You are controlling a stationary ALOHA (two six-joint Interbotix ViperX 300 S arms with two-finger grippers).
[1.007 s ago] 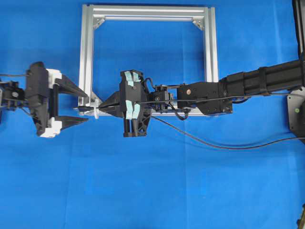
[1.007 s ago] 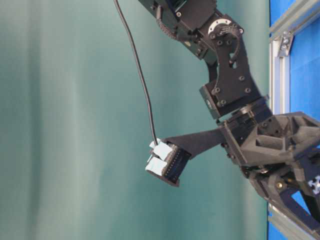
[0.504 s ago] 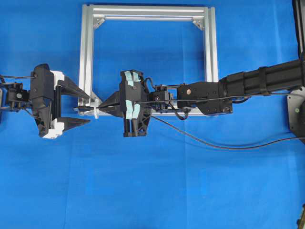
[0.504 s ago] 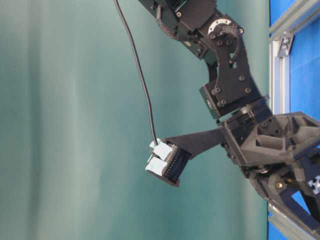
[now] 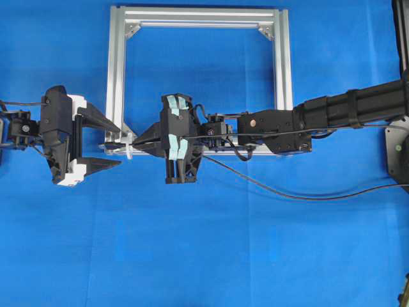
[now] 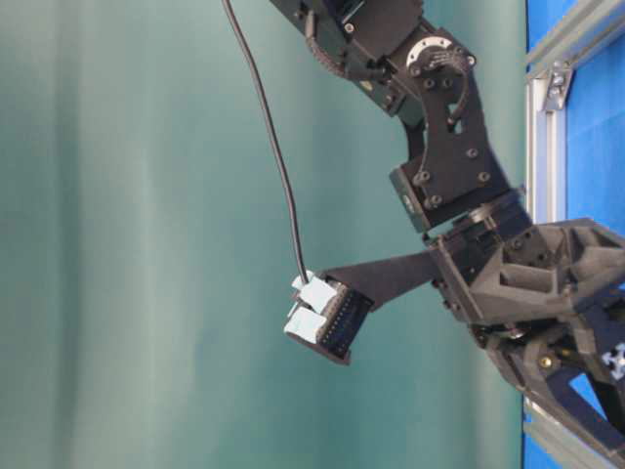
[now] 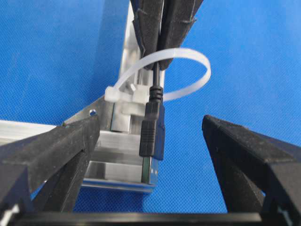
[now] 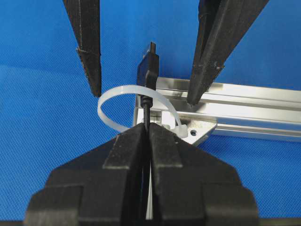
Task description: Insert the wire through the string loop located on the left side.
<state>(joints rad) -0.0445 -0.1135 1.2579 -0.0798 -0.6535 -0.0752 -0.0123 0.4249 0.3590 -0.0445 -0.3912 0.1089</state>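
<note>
Left wrist: no readable txt on wire (image 7: 153, 127), loop (image 7: 188, 70).

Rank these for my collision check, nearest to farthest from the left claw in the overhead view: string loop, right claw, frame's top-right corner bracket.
1. string loop: just right of the open left claw, at the frame's lower-left corner.
2. right claw: just beyond the loop, shut on the wire.
3. top-right corner bracket: far up and right.

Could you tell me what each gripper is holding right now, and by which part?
The right gripper pinches the wire just behind its plug, which pokes through the string loop. The left gripper stands open around the plug, holding nothing.
</note>
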